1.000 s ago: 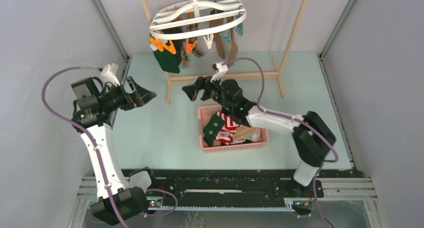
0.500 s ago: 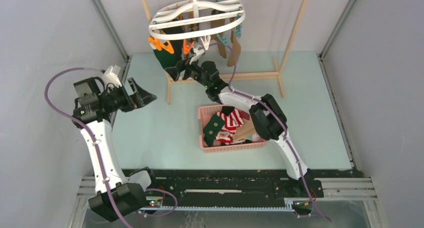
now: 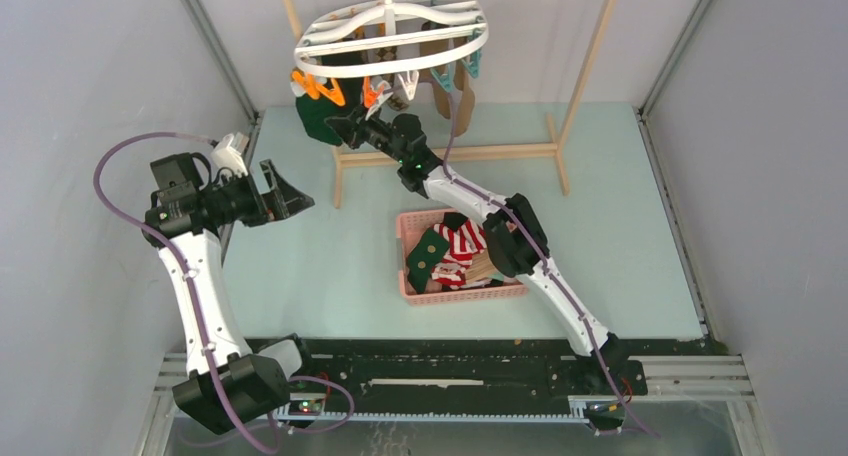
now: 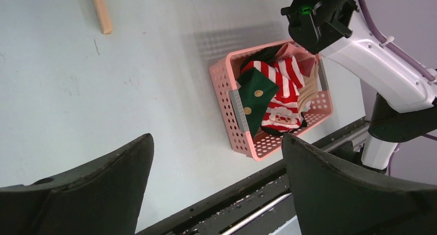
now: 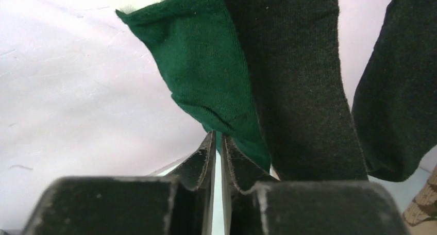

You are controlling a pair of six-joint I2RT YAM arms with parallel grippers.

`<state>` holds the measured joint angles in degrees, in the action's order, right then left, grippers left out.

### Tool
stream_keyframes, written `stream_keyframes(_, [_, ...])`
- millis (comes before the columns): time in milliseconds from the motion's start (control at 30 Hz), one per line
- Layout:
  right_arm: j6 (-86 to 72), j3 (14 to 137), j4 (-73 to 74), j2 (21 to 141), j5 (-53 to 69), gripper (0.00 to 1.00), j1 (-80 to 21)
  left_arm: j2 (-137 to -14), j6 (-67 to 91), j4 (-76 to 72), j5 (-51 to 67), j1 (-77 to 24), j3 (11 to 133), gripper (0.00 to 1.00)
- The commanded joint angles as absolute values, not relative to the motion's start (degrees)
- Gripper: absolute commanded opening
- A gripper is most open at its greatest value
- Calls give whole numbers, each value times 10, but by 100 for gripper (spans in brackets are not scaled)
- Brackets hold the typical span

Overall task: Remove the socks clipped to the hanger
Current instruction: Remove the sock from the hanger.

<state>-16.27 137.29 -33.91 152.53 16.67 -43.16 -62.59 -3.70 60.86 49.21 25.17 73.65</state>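
The white oval hanger (image 3: 390, 36) hangs from the wooden rack, with orange and teal pins under it. Socks still hang from it: a dark green sock (image 3: 315, 116) (image 5: 206, 65) at the left, black socks (image 5: 299, 80) beside it, and tan ones (image 3: 465, 91) at the right. My right gripper (image 3: 337, 126) (image 5: 218, 137) is stretched out to the hanger's left side and is shut on the lower tip of the dark green sock. My left gripper (image 3: 297, 191) (image 4: 217, 137) hovers open and empty over the table's left side.
A pink basket (image 3: 410, 276) (image 4: 227, 116) sits mid-table under the right arm and holds red-and-white striped, green and tan socks (image 3: 455, 246). The wooden rack frame (image 3: 450, 154) stands at the back. Grey walls close in both sides.
My right arm swung over to the hanger's left side and its jaws closed on the green sock's tip. The hanger shifted slightly. The left arm barely moved.
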Motion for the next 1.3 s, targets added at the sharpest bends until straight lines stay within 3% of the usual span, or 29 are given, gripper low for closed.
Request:
stream_keyframes(0, [-150, 1339, -372, 1477, 184, 0, -430, -616, -57, 619, 495, 257, 772, 98])
stream_keyframes(400, [-180, 1054, -505, 1284, 231, 0, -435, -594, -43, 623, 482, 257, 788, 94])
stream_keyframes(433, [-169, 1038, -503, 1273, 214, 5, -435, -591, -41, 624, 482, 257, 794, 94])
stream_keyframes(500, [-158, 1031, -481, 1264, 150, 53, -434, -586, -37, 627, 487, 257, 798, 94])
stream_keyframes(533, [-159, 1040, -466, 1265, 127, 65, -431, -584, -36, 627, 488, 257, 799, 94])
stream_keyframes(733, [-164, 1126, -416, 1333, 103, 92, -414, -592, -36, 623, 492, 257, 793, 95])
stream_keyframes(867, [-151, 1247, -359, 1406, 153, 94, -412, -605, -44, 622, 490, 257, 798, 94])
stream_keyframes(1133, [-180, 1413, -346, 1508, 241, 87, -410, -617, -67, 631, 489, 257, 806, 94])
stream_keyframes(1267, [-180, 1415, -366, 1508, 251, 76, -415, -619, -68, 633, 492, 257, 808, 94])
